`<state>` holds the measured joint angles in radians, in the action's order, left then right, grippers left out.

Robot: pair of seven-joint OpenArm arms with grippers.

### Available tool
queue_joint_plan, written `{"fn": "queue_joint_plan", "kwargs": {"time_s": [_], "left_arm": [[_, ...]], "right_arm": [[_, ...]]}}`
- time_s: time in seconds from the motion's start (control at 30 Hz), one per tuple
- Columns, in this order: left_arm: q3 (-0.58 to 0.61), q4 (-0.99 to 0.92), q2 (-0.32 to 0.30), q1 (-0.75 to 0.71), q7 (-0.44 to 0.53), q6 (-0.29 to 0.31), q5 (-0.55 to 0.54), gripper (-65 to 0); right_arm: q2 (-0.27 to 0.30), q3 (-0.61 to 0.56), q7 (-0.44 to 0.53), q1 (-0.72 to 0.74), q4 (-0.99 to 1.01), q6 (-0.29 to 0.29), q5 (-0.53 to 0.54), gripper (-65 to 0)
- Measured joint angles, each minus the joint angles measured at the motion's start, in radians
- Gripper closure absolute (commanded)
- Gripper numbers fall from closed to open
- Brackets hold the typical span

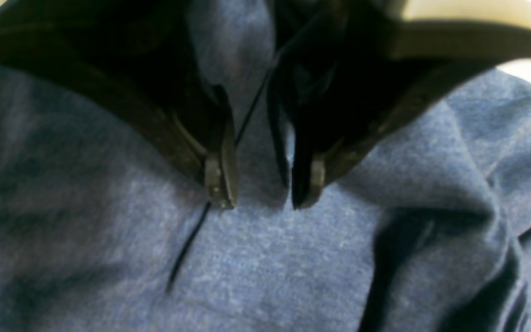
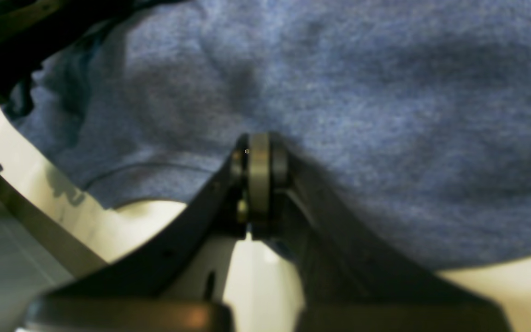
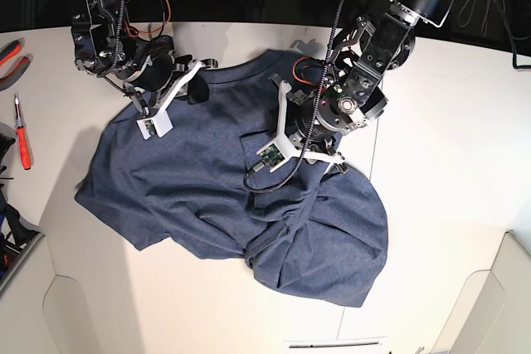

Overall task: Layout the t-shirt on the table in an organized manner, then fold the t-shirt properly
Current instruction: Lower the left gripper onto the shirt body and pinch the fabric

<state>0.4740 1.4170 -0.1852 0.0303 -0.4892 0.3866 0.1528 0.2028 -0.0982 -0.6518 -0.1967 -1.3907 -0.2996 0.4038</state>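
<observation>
navy-blue heathered cotton makes up the t-shirt [image 3: 199, 155], which lies spread and rumpled across the pale table [image 3: 465, 155], beneath both arms; its outline is uneven, with a smoother stretch on the base view's left and a bunched ridge of folds running down its middle, while another part fans out toward the lower right of that view

the left tool [image 1: 264, 203] is partway open, a gap between its fingertips, and cloth shows in that gap and on either side; a narrow dark crease slants past the fingertips, and a deeper fold rises beside them in the left wrist view; whether the tips touch the fabric is hard to tell, and no cloth is seen pinched between them

the right tool [image 2: 260, 161] is shut, its fingertips together over the shirt near one edge; whether a bit of cloth is caught between them cannot be told from these views

at the base view's left edge a screwdriver [image 3: 22, 134] with a red handle lies on the table, well apart from the shirt, and near it is another red-and-black tool handle [image 3: 11, 64], partly cut off by the frame
</observation>
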Motion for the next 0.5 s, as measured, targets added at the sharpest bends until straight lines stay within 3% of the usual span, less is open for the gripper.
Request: {"fn": "queue_joint_plan", "kwargs": {"time_s": [0.5], "left_arm": [[0.0,-0.019,0.002,-0.027,0.042,0.013,-0.007,-23.4]], "right_arm": [[0.006,0.0,0.013,-0.003,0.0,0.0,0.0,0.0]]}}
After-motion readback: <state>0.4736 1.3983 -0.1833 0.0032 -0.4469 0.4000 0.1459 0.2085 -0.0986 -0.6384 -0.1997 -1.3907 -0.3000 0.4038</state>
